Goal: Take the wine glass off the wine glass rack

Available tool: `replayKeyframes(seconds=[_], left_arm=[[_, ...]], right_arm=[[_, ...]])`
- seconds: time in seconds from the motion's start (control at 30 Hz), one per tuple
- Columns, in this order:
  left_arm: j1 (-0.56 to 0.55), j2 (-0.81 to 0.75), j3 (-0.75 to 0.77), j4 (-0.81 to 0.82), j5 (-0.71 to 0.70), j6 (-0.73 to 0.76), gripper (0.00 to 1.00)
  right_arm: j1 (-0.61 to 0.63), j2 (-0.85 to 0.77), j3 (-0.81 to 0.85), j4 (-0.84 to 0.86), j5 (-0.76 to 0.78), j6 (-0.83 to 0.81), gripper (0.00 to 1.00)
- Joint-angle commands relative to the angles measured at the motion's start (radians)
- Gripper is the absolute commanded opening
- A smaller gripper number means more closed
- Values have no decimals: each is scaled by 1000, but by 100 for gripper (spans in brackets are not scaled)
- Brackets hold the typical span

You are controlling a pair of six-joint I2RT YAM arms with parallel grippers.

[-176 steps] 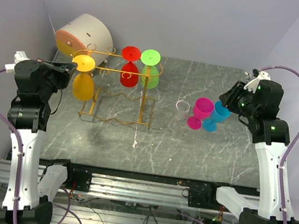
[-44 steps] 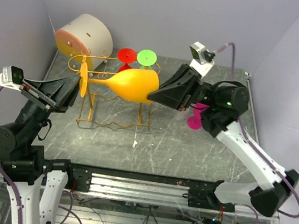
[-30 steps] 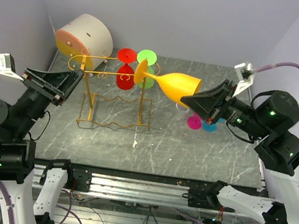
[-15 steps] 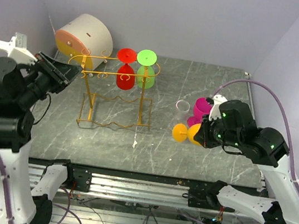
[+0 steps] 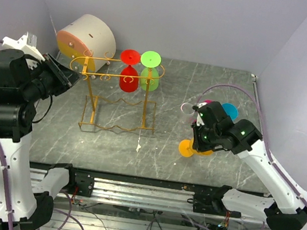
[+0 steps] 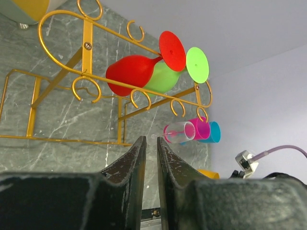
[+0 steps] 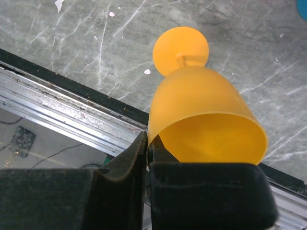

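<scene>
Grey marbled tabletop (image 5: 109, 143), lilac walls (image 5: 185, 16). The right gripper (image 7: 147, 139) clamps the orange wine glass (image 7: 206, 115) by its rim, foot downward, axis tilted; the left gripper (image 6: 151, 141) has jaws slightly apart.

text: you have none to read | labels, brands: none legible on the wine glass rack (image 6: 88, 48), orange wine glass (image 7: 201, 110) or white-and-orange drum (image 5: 93, 34) | numbers, signs: none

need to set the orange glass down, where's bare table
Bare table between the rack and the near edge, and a strip between the rack and the right gripper, shut on the orange glass. Crowded by the cups, behind that gripper.
</scene>
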Motion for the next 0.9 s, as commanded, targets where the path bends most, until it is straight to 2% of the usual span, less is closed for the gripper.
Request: replayKeyframes(seconds=[0.0,0.37,0.53,0.6,0.87], left_arm=[[-4,-21,-34,0,-18,24,26],[-4,-51,-72,-15,-26,29,28],[-3,-58,-83,-15,-25,31,32],[-4,-61,-87,-15,-26,31,35],[-4,-68,-104,2,-17,22,39]], right_arm=[[15,34,-17,80,22,-14,0],[99,163,-63,158,78,16,0],[115,202,-47,171,83,16,0],[119,210,-34,174,84,17,6],[124,212,-7,200,57,14,16]])
